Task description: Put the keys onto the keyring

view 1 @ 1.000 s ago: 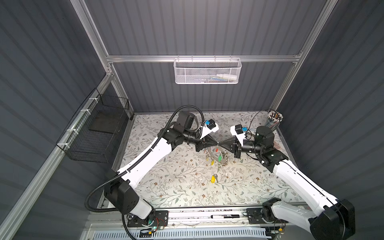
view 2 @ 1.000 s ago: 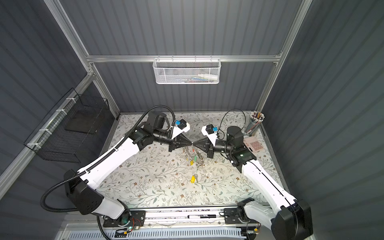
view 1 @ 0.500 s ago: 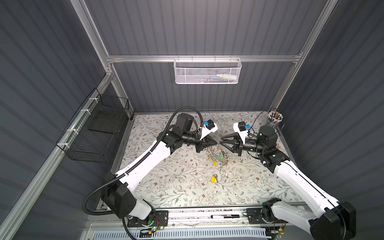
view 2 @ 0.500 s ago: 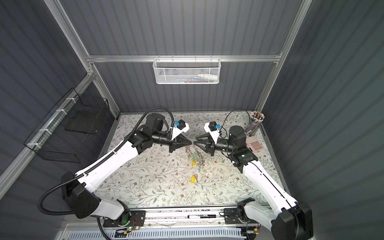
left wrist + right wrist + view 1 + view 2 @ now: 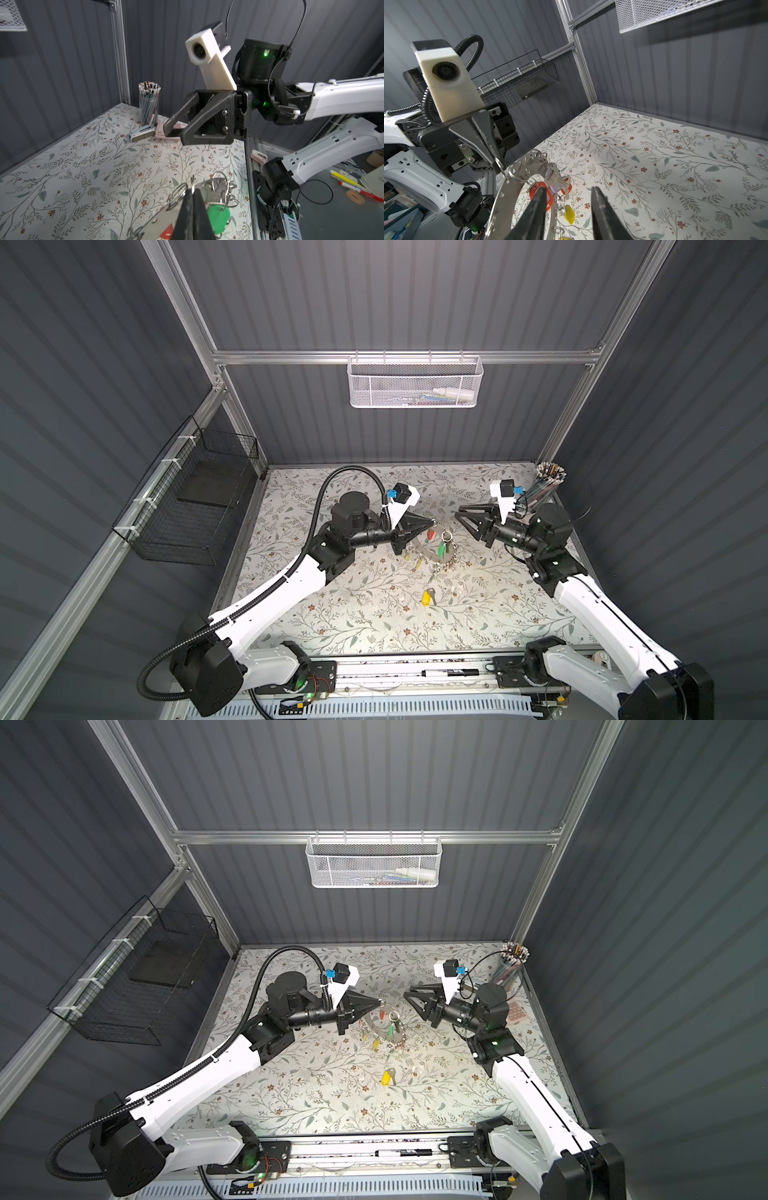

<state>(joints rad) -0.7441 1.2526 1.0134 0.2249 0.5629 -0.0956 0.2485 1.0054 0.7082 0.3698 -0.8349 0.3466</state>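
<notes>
Keyring [image 5: 504, 193] is now held by the left pincer [image 5: 497, 164] alone; a second ago both pincers met at it, and the right pincer [image 5: 466, 526] has drawn back. We see the hoop tilted, hanging in the air, mid-way across and well above the tabletop [image 5: 374, 626], toward the back. Left pincer is clamped on a split ring [image 5: 502, 166] at its rim. Right pincer stands partly open, empty, just beside. Red-tagged key [image 5: 431, 534] and green-tagged key [image 5: 218, 209] hang on the hoop; yellow-tagged key [image 5: 427, 598] lies loose nearer the front.
</notes>
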